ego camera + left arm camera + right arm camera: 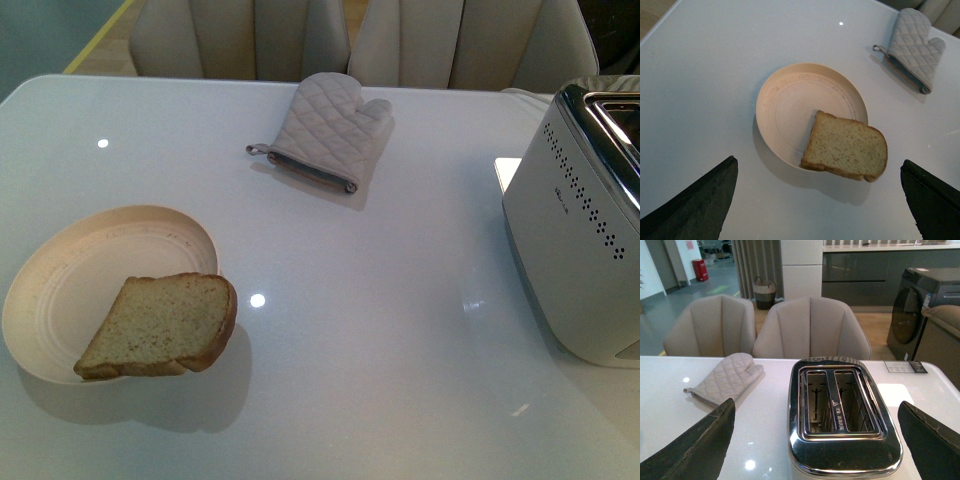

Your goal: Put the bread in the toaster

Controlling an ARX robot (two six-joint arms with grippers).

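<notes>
The bread (160,326) is one tan slice with a brown crust. It lies on the near edge of a round cream plate (90,260) at the table's left and overhangs its rim. It also shows in the left wrist view (846,146). My left gripper (822,210) is open above the table, well short of the slice, with nothing between its fingers. The white toaster (580,230) with a chrome top stands at the table's right edge. My right gripper (815,450) is open well short of the toaster (840,415), whose two slots look empty. Neither gripper shows in the front view.
A grey quilted oven mitt (330,130) lies at the back middle of the white table (380,340). Beige chairs (350,35) stand behind the far edge. The mitt also shows in the left wrist view (914,47) and the right wrist view (727,377).
</notes>
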